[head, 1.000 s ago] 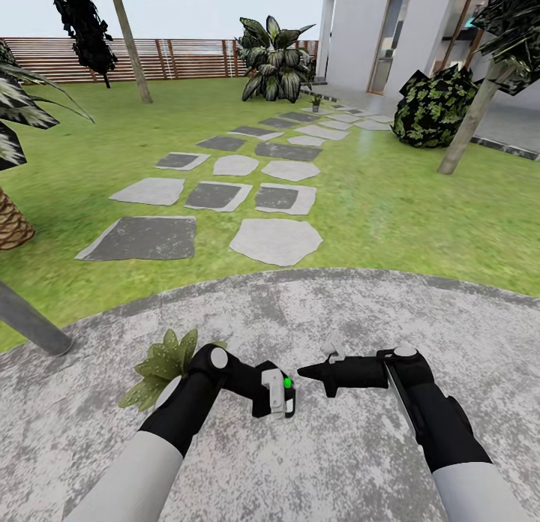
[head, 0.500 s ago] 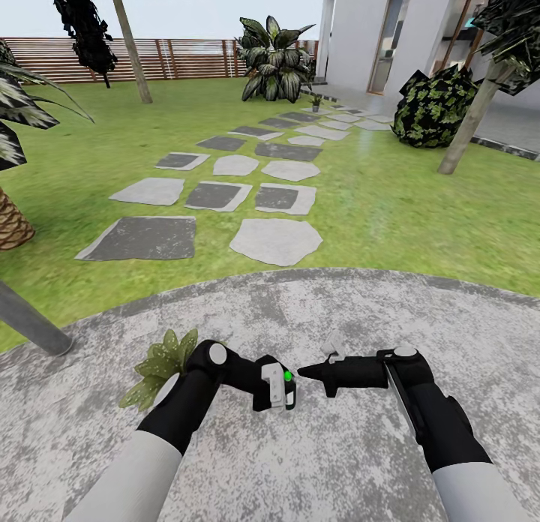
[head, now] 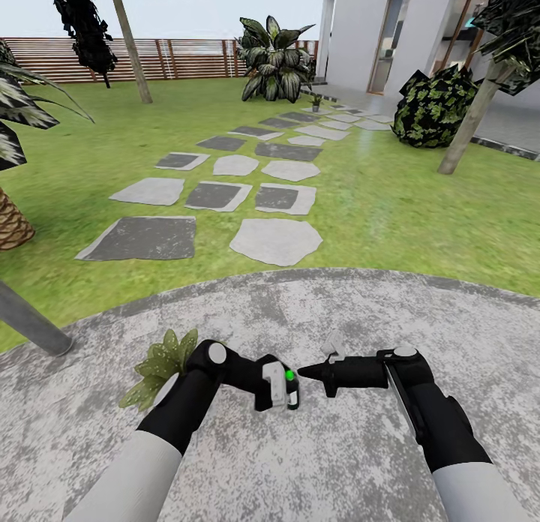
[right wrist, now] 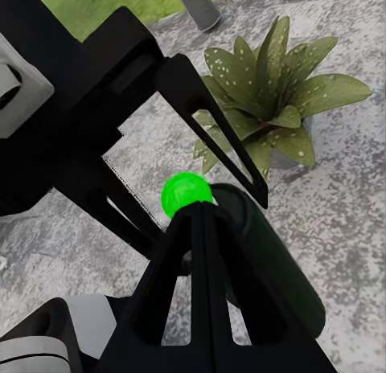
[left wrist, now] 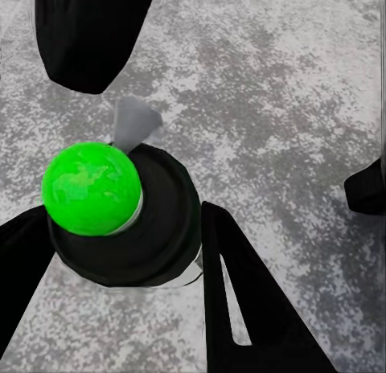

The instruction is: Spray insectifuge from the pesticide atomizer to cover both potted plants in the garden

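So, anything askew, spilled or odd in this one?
Nothing stands out. The left pincer holds the atomizer between its fingers above the gravel patio, the right pincer is shut with its tip at the bottle's green knob, and one potted plant sits upright beside them.

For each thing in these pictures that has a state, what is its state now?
pesticide atomizer: upright, held between the left gripper's fingers, bright green ball on top.
left gripper: shut on the pesticide atomizer.
right gripper: fingers together, tips at the green ball.
potted plant: standing on the gravel patio, untouched.
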Tool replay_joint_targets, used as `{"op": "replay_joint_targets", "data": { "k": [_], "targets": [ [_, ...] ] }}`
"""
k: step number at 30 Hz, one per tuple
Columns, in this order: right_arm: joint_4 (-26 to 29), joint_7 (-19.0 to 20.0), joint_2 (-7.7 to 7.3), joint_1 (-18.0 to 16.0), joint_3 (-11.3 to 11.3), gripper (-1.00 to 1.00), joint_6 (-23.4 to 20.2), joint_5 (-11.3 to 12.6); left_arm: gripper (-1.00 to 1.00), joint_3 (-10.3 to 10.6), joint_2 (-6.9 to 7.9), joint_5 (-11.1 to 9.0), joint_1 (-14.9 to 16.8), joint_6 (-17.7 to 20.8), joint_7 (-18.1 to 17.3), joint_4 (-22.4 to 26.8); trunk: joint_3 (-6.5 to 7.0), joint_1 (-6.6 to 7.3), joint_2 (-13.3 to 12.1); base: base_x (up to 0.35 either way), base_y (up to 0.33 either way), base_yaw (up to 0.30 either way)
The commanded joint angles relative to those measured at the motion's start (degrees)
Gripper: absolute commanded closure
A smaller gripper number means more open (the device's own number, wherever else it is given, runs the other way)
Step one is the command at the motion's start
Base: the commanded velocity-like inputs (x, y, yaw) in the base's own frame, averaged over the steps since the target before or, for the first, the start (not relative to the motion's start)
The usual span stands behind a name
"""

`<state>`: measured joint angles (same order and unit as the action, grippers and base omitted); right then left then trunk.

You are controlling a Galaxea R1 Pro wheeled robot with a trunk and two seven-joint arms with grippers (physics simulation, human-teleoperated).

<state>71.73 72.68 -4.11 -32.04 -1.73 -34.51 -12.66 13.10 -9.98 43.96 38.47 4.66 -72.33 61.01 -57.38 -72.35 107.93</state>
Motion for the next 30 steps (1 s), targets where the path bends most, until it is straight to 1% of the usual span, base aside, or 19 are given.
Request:
{"op": "replay_joint_targets", "data": {
  "k": [1, 3, 7, 18, 23, 24, 26, 28, 29, 30],
  "targets": [
    [0.1, 0.3, -0.02, 0.0, 0.0, 1.00, -0.5, -0.3, 1.00, 0.0, -0.02, -0.7, 0.0, 0.5, -0.3, 0.1, -0.04, 0.01, 0.0, 0.000, 0.000, 0.000],
    [0.1, 0.3, 0.01, 0.0, 0.0, 1.00, -0.5, -0.3, 1.00, 0.0, -0.02, -1.3, 0.0, 0.5, -0.3, 0.0, -0.04, 0.01, 0.0, 0.000, 0.000, 0.000],
    [0.1, 0.3, 0.21, 0.0, 0.0, 1.00, -0.5, -0.3, 1.00, 0.1, -0.02, -1.6, 0.0, 0.4, -0.2, 0.0, -0.04, 0.01, 0.0, 0.000, 0.000, 0.000],
    [0.1, 0.3, 0.41, -0.1, 0.0, 1.00, -0.5, -0.3, 1.00, 0.2, -0.02, -1.6, 0.0, 0.4, -0.2, -0.1, -0.04, 0.01, 0.0, 0.000, 0.000, 0.000],
    [0.1, 0.3, 0.06, 0.0, 0.0, 1.00, -0.5, -0.3, 1.00, 0.0, -0.02, -1.5, 0.0, 0.4, -0.2, -0.3, -0.04, 0.01, 0.0, 0.000, 0.000, 0.000],
    [0.1, 0.3, 0.01, 0.0, 0.0, 1.00, -0.5, -0.3, 1.00, -0.1, -0.02, -1.5, 0.0, 0.4, -0.2, -1.2, -0.04, 0.01, 0.0, 0.000, 0.000, 0.000],
    [0.1, 0.3, -0.01, 0.0, 0.0, 1.00, -0.4, -0.3, 1.00, -0.2, 0.73, -1.3, 0.0, 0.4, -0.1, -3.5, -0.04, 0.01, 0.0, 0.000, 0.000, 0.000],
    [0.2, 0.4, -0.02, 0.0, 0.0, 1.00, 1.6, -0.2, 1.00, -0.3, 1.73, -1.3, 0.0, 0.3, 0.0, -5.0, -0.04, 0.01, 0.0, 0.000, 0.000, 0.000],
    [0.2, 0.5, -0.05, 0.0, 0.0, 1.00, 3.5, -0.2, 1.00, -0.4, 2.77, -1.3, 0.0, 0.3, 0.1, -5.8, -0.04, 0.01, 0.0, 0.000, 0.000, 0.000],
    [0.2, 0.6, -0.07, 0.0, 0.0, 1.00, 4.5, -0.2, 1.00, -0.4, 3.54, -1.3, 0.0, 0.3, 0.2, -6.2, -0.04, 0.01, 0.0, 0.000, 0.000, 0.000]
  ]
}}
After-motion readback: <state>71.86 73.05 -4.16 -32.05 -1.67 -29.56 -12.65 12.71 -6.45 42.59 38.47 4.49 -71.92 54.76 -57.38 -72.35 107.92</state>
